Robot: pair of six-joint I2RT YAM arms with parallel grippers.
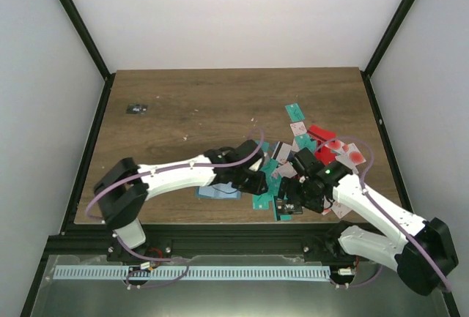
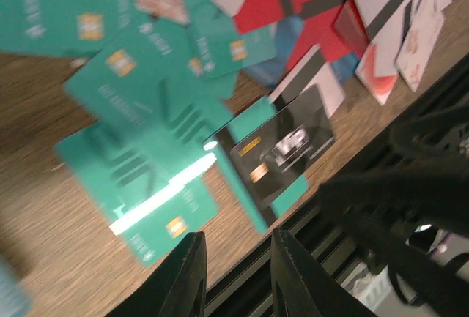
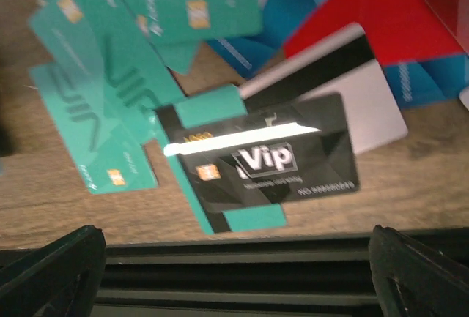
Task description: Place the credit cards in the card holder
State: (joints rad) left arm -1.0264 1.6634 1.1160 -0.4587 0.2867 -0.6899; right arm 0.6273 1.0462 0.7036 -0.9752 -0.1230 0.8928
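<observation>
The credit cards (image 1: 311,145) lie in a loose heap right of centre, mostly teal, with red, white and black ones among them. A black Vip card (image 3: 271,159) lies flat on a teal card (image 3: 249,218) by the table's near edge; it also shows as the black card (image 2: 282,148). The blue-grey card holder (image 1: 215,192) lies flat on the table, left of the heap, partly under my left arm. My left gripper (image 1: 253,181) (image 2: 236,238) hovers between holder and heap, its jaws narrowly apart and empty. My right gripper (image 1: 293,196) (image 3: 234,233) stands wide open over the black card, holding nothing.
A tiny black object with white marks (image 1: 137,108) lies at the far left of the table. The black rail (image 3: 234,273) of the near edge runs just below the black card. My right arm (image 2: 410,192) fills the lower right of the left wrist view.
</observation>
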